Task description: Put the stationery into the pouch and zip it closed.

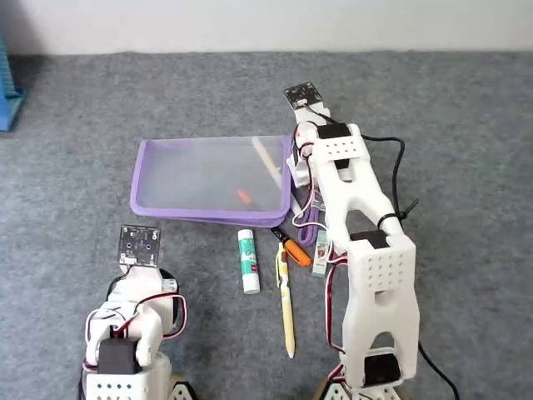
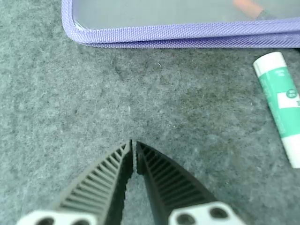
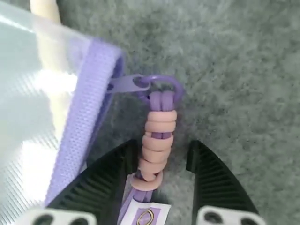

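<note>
Purple-edged translucent pouch (image 1: pixel 208 179) flat on grey carpet (image 1: pixel 83 125). Holds a small orange item (image 1: pixel 243 197) and a pale stick (image 1: pixel 266 161) inside.

Outside, near pouch's front edge: glue stick (image 1: pixel 248 261), yellow pen (image 1: pixel 286 308), orange marker (image 1: pixel 294 250), lying close together on carpet.

Right gripper (image 3: pixel 162 144) at pouch's right end, by the zipper. Fingers spread, straddling the purple zipper cord (image 3: pixel 158 131) with its pink beads; not closed on it.

Left gripper (image 2: pixel 133 144) low over bare carpet, near pouch's front left corner. Fingers pressed together, pinching nothing. Sits apart from both pouch and glue stick.
</note>
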`<state>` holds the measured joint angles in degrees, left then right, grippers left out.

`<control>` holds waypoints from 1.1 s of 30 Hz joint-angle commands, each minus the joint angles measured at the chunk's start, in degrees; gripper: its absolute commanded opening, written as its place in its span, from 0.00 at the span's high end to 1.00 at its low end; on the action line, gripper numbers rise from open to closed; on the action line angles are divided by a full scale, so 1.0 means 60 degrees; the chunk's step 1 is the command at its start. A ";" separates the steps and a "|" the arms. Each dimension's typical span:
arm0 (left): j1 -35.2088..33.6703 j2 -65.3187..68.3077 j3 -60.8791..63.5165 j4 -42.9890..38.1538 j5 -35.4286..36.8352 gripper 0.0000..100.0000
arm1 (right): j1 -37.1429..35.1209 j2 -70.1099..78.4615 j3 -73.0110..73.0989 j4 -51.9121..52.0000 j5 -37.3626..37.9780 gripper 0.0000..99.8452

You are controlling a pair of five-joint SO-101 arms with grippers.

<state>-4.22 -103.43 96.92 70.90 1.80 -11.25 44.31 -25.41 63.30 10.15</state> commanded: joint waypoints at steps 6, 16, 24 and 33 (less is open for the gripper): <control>0.0029 -0.0103 -0.0081 0.0044 0.0088 0.99 | 0.0110 -0.0271 -0.0337 0.0095 0.0015 0.99; 0.0029 -0.0103 -0.0081 0.0044 0.0088 0.99 | 0.0183 -0.1956 -0.0337 0.1077 0.0015 0.99; 0.0029 -0.0103 -0.0081 0.0044 0.0088 0.99 | 0.0330 -0.4447 -0.0337 0.2396 0.0015 0.99; 0.0029 -0.0103 -0.0081 0.0044 0.0088 0.99 | 0.0432 -0.7158 -0.0337 0.0784 0.0015 0.99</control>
<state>-4.22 -103.43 96.92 70.90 1.80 -8.88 8.79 -26.02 72.62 10.15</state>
